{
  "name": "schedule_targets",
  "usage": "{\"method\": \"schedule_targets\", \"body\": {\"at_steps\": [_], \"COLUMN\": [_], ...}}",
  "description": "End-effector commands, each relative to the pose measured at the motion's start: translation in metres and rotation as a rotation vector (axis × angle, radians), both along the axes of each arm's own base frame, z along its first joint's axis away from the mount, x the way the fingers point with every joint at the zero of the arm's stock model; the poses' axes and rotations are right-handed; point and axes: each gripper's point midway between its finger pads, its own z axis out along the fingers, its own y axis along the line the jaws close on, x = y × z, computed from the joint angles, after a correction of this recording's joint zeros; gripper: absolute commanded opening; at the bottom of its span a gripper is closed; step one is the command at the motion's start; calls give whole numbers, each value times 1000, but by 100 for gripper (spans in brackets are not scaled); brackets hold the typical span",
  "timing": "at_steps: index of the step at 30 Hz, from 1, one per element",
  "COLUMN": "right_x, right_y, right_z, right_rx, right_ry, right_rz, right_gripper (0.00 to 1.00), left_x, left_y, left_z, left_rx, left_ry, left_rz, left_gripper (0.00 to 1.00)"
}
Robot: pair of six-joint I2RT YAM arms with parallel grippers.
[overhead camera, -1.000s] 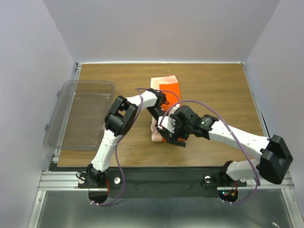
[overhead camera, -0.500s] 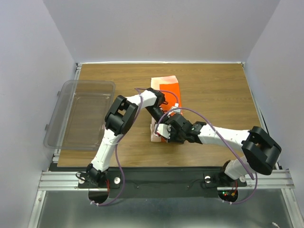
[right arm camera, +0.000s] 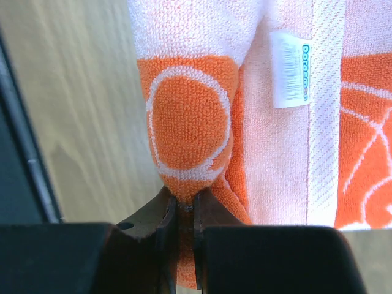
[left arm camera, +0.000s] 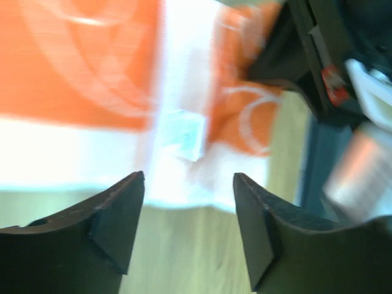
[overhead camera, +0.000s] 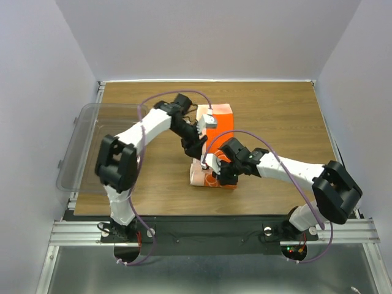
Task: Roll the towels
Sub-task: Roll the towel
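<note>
The orange and white towel [overhead camera: 222,115] lies lengthwise in the middle of the table, its near end bunched up. My right gripper [overhead camera: 215,174] sits at that near end. In the right wrist view my right gripper [right arm camera: 185,207] is shut on an orange fold of the towel [right arm camera: 190,116], with a white label further up the cloth. My left gripper [overhead camera: 197,146] hovers over the towel's left edge. The left wrist view is blurred: my left gripper [left arm camera: 187,177] is open with bare wood between the fingers, and the towel [left arm camera: 79,73] is just beyond the tips.
A clear plastic tub [overhead camera: 104,147] overhangs the table's left edge. The wooden table [overhead camera: 282,116] has white walls on three sides. The two arms come close together over the towel.
My right gripper has shut on the towel's near fold. My left gripper has opened and let go, and its arm has swung its elbow out to the left.
</note>
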Motion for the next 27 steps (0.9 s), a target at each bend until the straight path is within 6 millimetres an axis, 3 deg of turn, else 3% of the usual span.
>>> {"method": "schedule_targets", "body": {"at_steps": [1, 5, 6, 7, 8, 9, 10, 11, 12, 14, 16, 17, 18, 20, 21, 23, 27], "right_x": [-18, -19, -15, -15, -15, -14, -13, -12, -12, -12, -7, -9, -8, -6, -2, 1, 7], "right_y": [7, 10, 14, 14, 15, 16, 18, 18, 19, 19, 16, 16, 16, 15, 13, 14, 10], "right_z": [15, 13, 14, 16, 17, 17, 17, 17, 17, 16, 20, 12, 11, 11, 10, 16, 6], "right_rx": [48, 58, 68, 87, 94, 102, 110, 115, 124, 129, 131, 129, 137, 152, 168, 193, 203], "right_ry": [203, 344, 377, 429, 461, 485, 542, 574, 603, 713, 770, 841, 861, 963, 977, 1032, 1099], "right_rz": [2, -21, -27, -35, -38, -37, -41, -45, -36, -47, -36, -43, -29, -50, -48, -59, -82], "right_gripper": [1, 1, 1, 1, 1, 1, 1, 1, 1, 1, 1, 1, 0, 0, 1, 1, 1], "left_x": [43, 70, 70, 69, 62, 58, 54, 49, 41, 31, 16, 9, -2, -23, -39, -51, -70], "left_y": [29, 65, 73, 79, 85, 88, 94, 97, 98, 106, 107, 104, 103, 85, 75, 68, 41], "left_z": [57, 96, 114, 123, 116, 122, 147, 151, 142, 142, 116, 108, 86, 77, 63, 49, 19], "left_rx": [-54, -108, -152, -169, -163, -176, -221, -225, -211, -171, -96, -77, -40, -42, -50, -45, 1], "left_ry": [-264, -448, -523, -568, -582, -624, -729, -767, -778, -855, -854, -870, -857, -911, -918, -919, -994], "left_rz": [186, 385, 436, 458, 469, 473, 496, 499, 483, 466, 437, 397, 362, 279, 219, 135, -76], "left_gripper": [77, 89, 99, 99, 99, 99, 99, 99, 99, 99, 99, 99, 99, 99, 99, 99, 99]}}
